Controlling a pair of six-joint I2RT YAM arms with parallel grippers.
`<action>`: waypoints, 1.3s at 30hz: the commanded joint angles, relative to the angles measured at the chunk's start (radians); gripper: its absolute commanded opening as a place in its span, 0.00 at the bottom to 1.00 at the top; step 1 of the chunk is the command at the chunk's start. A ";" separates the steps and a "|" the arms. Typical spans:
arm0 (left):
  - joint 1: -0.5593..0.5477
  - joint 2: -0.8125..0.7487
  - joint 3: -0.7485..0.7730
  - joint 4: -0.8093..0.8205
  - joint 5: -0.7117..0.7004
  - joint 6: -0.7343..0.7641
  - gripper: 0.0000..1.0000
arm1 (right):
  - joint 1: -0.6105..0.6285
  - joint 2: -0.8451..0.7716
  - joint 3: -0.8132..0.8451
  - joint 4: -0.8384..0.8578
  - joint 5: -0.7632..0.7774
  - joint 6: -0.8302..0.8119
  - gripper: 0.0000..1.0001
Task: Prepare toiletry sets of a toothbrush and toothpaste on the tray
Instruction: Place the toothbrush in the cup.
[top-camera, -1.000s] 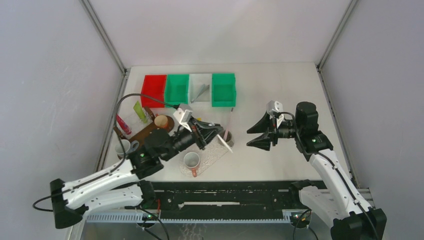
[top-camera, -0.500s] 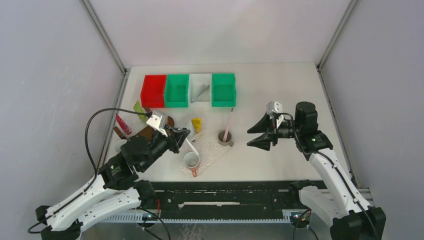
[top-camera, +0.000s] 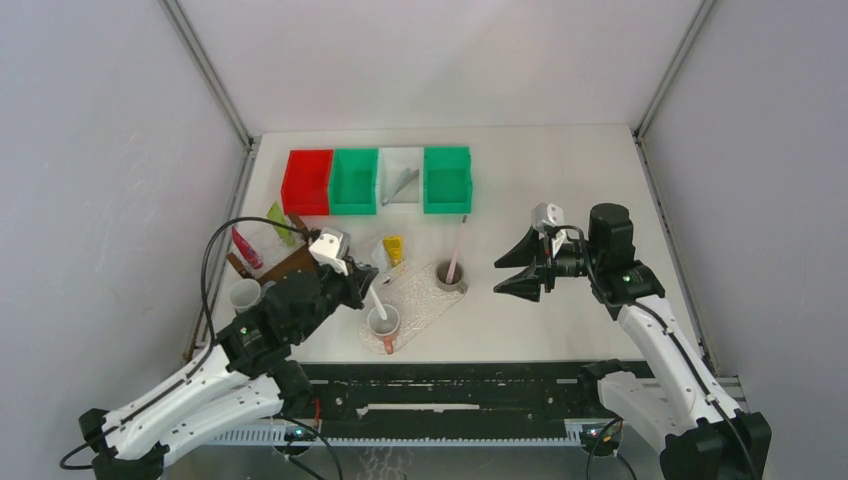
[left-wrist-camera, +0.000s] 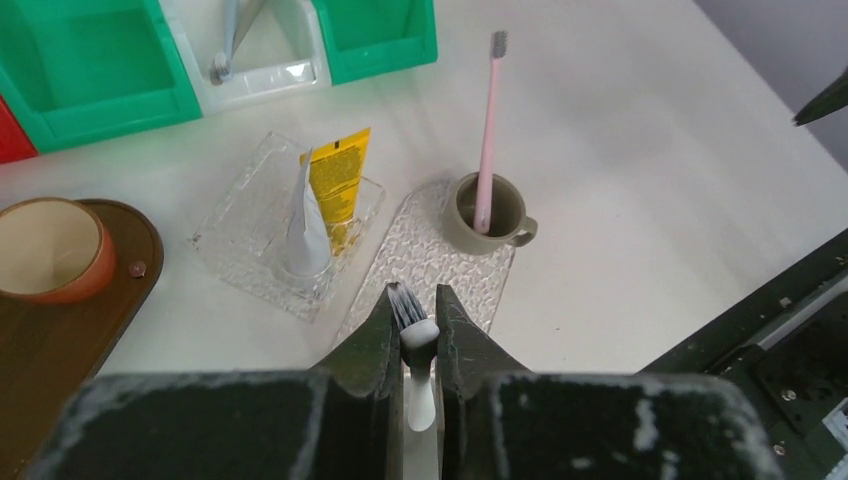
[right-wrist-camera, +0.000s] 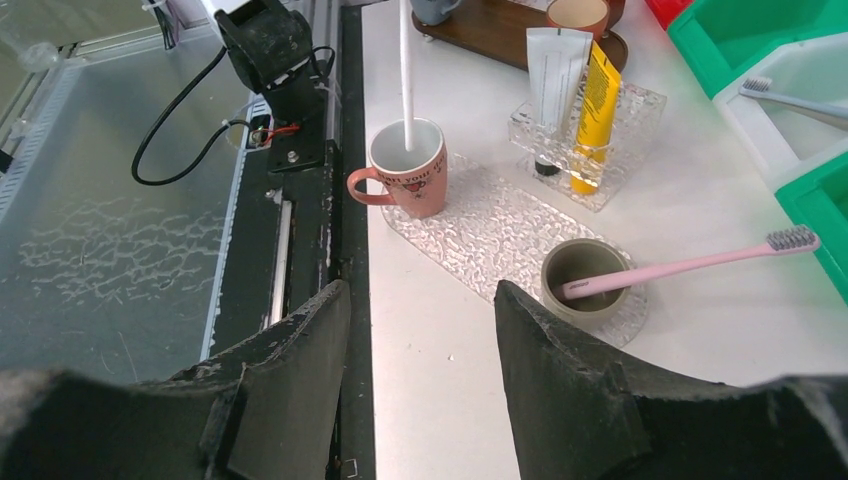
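You see bright, even overhead light, faint soft shadows on the white table, both wrist views blurring their own fingers at 6 o'clock

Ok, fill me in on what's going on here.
The left gripper is shut on a white toothbrush, whose lower end stands in the pink mug on the tray. A pink toothbrush leans in the grey cup on the same tray. A yellow tube and a white tube sit in a clear holder beside it. The right gripper hangs open and empty off to the right.
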 joint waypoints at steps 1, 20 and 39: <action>0.020 0.023 -0.034 0.054 -0.009 -0.021 0.00 | -0.004 -0.002 0.006 0.010 -0.003 -0.022 0.63; 0.040 0.065 -0.189 0.166 -0.005 -0.139 0.26 | -0.004 0.000 0.007 0.004 0.000 -0.033 0.63; 0.120 0.052 -0.008 0.192 0.018 0.031 0.66 | -0.004 -0.005 0.006 0.000 -0.002 -0.039 0.63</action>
